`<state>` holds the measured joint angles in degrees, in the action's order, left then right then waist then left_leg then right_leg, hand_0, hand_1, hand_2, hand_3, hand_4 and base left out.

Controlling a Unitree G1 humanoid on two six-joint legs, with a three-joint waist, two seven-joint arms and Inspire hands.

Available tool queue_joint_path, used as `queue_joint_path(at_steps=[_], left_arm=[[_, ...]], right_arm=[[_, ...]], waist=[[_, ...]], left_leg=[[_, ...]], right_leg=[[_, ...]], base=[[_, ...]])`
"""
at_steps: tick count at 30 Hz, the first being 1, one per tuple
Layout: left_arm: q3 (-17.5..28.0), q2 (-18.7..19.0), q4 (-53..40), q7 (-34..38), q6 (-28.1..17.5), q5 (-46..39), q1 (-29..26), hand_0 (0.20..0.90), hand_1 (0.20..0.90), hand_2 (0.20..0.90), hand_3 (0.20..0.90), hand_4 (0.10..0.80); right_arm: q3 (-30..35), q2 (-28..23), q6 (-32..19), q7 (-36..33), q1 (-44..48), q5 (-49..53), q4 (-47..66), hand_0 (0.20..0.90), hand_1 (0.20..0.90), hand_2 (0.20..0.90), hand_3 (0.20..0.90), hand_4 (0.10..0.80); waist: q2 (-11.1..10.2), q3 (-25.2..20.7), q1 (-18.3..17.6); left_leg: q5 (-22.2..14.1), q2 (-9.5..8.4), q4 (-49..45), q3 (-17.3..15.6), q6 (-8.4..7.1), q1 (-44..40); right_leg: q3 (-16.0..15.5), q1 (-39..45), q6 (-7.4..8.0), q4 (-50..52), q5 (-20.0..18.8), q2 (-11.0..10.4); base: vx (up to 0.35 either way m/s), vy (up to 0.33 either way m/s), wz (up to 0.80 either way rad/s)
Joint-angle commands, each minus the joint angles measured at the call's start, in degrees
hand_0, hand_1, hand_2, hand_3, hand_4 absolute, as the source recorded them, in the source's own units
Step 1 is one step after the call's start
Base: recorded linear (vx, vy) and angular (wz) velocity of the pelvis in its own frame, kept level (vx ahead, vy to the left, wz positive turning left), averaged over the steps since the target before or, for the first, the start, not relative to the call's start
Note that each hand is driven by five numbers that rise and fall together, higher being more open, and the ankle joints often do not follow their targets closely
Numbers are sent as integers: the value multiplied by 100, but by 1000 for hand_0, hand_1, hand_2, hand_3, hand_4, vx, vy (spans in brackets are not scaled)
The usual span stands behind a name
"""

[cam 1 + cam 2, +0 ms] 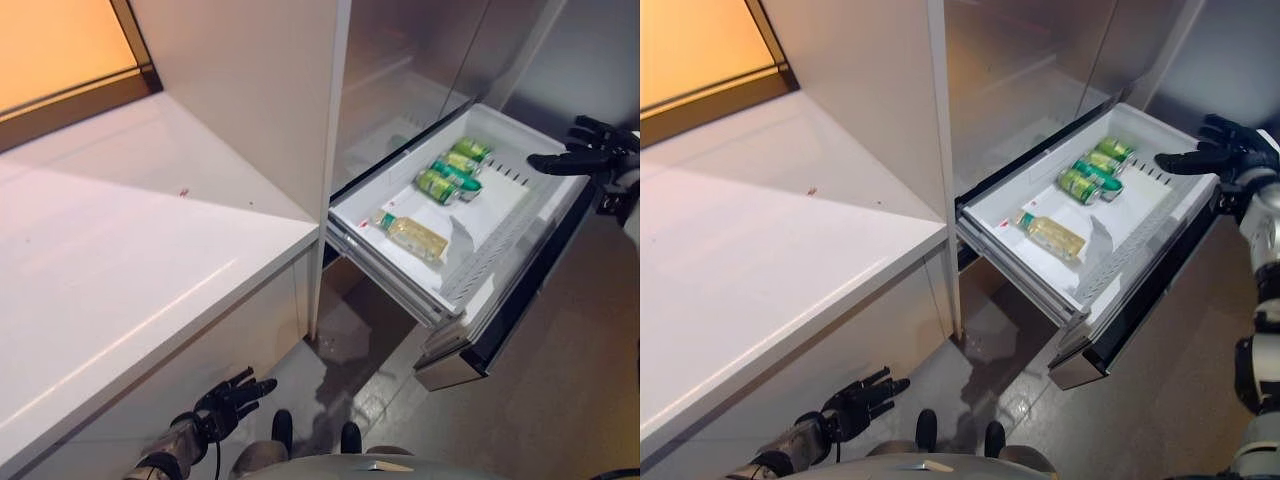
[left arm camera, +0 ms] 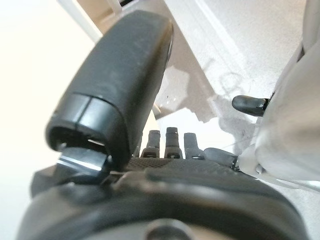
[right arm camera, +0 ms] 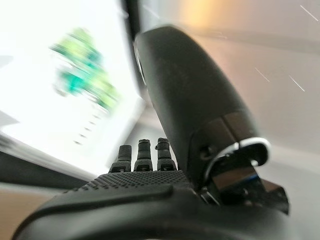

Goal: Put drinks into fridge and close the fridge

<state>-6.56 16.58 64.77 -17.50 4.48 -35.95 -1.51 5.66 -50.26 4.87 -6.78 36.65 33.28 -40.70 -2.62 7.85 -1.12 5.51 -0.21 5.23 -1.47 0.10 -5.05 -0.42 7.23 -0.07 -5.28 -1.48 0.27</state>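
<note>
Fridge drawer (image 1: pixel 505 225) stands pulled out, its short axis running from the fridge body out toward the lower right. Drinks are already in it: green cans (image 1: pixel 452 170) grouped near the far right corner, a bottle (image 1: pixel 412 236) lying flat near the left edge, neck pointing toward the fridge.

Right hand (image 1: pixel 580 155) hovers just beside the far right corner of the drawer, at its outer end. Fingers straight and spread, holding nothing; cannot tell whether the fingertips touch the rim. Right wrist view agrees: fingers extended, cans past them.

Left hand (image 1: pixel 232 398) hangs low by the white counter (image 1: pixel 130 260), well apart from the drawer, fingers relaxed and empty.

Judgement: loading looks finished and closing remains. The right hand is much the nearer one. The drawer front (image 1: pixel 520 300) lies below and nearer the robot than the hand, so the push must run along the drawer's short axis, back toward the fridge.
</note>
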Motion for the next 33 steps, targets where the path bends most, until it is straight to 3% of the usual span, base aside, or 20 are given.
queue_joint_path(at_steps=[1,7,11,16,19,22,27,33], left_arm=[[-288,-72,566,-230,-190,201,141,900,900,900,900,800],[-416,-171,593,-240,-181,271,277,900,900,900,900,800],[-570,-177,424,-165,-162,244,279,900,900,900,900,800],[-727,-194,185,-20,-93,45,-25,900,900,900,900,800],[-801,-234,-48,221,-114,-267,-376,900,900,900,900,800],[-755,-251,-151,295,-129,-364,-418,900,900,900,900,800],[-760,-293,-272,317,-255,-525,-373,900,900,900,900,800],[-763,-257,-374,257,-349,-687,-305,900,900,900,900,800]], right_arm=[[484,251,-1495,-1006,-336,492,604,900,900,900,900,800],[968,803,-1822,-1053,-886,1208,563,900,900,900,900,800],[1048,1012,-1992,-1171,-1146,1567,542,900,900,900,900,800],[909,1125,-2035,-1429,-851,1833,534,900,900,900,900,800],[693,1230,-2082,-1333,-352,2205,348,900,900,900,900,800],[585,1273,-1978,-1147,-193,2504,274,900,900,900,900,800],[382,1337,-1884,-678,47,2639,137,900,900,900,900,800],[115,1354,-1849,-331,380,2546,23,900,900,900,900,800]], waist=[[-34,-618,49],[-18,-456,86],[-29,-61,162],[15,379,251],[61,861,319],[91,998,370],[168,1163,511],[276,1268,709]], left_leg=[[-1016,-296,-539,86,218,-228],[-1310,-351,-1123,159,297,-178],[-1573,-448,-1835,343,430,178],[-1750,-547,-2459,444,515,821],[-1896,-616,-3145,440,609,1559],[-1972,-672,-3528,473,643,1924],[-1958,-790,-3783,608,658,2282],[-1696,-885,-3613,753,616,2417]], right_leg=[[75,-121,95,477,163,-69],[41,-80,27,892,374,-155],[-96,-361,-89,1592,685,-239],[-172,-898,-202,2162,890,-257],[-237,-1575,-340,2873,1039,-274],[-260,-1890,-418,3259,1141,-286],[-311,-2262,-489,3722,1292,-281],[-450,-2467,-506,3976,1374,-304]], base=[[112,-4,-10],[132,-25,-2],[9,-47,10],[-164,-11,17],[-293,17,7],[-94,34,12],[-42,64,2],[-27,71,9]])
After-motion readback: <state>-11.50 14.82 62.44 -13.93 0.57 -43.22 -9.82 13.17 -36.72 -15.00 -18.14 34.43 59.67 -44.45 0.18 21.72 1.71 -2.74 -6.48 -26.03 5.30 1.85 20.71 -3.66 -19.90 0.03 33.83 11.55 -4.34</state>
